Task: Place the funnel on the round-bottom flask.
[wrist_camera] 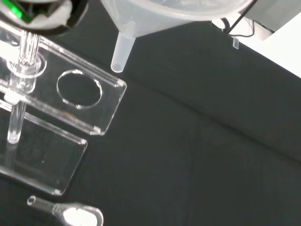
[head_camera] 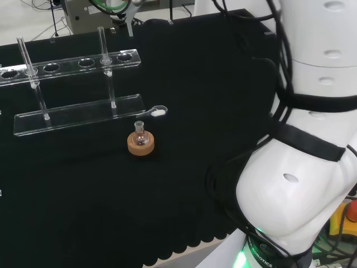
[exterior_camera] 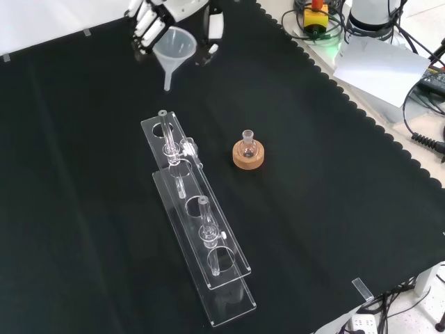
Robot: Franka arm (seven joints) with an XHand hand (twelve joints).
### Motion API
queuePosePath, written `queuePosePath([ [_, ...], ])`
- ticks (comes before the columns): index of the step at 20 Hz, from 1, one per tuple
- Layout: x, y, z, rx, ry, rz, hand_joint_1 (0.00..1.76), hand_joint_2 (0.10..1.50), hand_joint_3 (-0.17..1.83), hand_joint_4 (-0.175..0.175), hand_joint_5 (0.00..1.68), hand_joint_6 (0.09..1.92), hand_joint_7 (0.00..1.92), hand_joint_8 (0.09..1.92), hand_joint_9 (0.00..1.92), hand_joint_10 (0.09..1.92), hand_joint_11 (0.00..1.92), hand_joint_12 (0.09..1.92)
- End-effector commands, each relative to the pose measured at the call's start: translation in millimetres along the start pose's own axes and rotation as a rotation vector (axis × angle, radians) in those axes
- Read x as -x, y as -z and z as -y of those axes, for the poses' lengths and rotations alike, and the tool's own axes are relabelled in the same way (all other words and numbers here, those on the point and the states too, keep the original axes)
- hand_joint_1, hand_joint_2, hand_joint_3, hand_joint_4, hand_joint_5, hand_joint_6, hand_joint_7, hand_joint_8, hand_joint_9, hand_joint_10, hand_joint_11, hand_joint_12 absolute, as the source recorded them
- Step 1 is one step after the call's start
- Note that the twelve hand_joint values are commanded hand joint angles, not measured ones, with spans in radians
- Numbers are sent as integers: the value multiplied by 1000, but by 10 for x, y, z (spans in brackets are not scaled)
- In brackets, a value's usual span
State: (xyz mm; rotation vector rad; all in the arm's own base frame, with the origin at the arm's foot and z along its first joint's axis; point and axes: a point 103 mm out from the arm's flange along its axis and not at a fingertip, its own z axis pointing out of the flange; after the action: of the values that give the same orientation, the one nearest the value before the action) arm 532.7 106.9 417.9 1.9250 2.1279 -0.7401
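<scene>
Overhead, fingers [exterior_camera: 146, 26] seemingly gripping funnel [exterior_camera: 174, 50], black cloth [exterior_camera: 313, 209] below

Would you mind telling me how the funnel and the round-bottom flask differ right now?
The funnel is held off the cloth in the hand; the round-bottom flask sits on a cork ring. The funnel is milky white, the flask clear. The funnel's narrow stem points down; the flask's narrow neck points up. They stand well apart.

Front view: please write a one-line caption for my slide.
Robot hand holds a funnel above the cloth, away from the round-bottom flask on its cork ring.
</scene>
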Motion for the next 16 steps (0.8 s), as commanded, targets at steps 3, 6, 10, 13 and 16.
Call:
queuePosePath([
  [3,184,-111,471,-17,-28,-33,925,636,775,8,728,824,790,680,1200,487,757,1207],
  [6,61,-126,684,18,-47,-20,925,636,776,8,727,826,790,681,1201,488,758,1207],
  [10,125,-209,815,-14,-44,-42,925,635,778,7,726,829,790,682,1202,489,758,1207],
  [13,-45,-282,957,1,-58,-21,924,636,779,7,726,830,791,682,1203,490,759,1207],
  [16,-295,-396,1110,-35,-64,-13,923,636,780,7,726,832,792,683,1203,490,759,1207],
])
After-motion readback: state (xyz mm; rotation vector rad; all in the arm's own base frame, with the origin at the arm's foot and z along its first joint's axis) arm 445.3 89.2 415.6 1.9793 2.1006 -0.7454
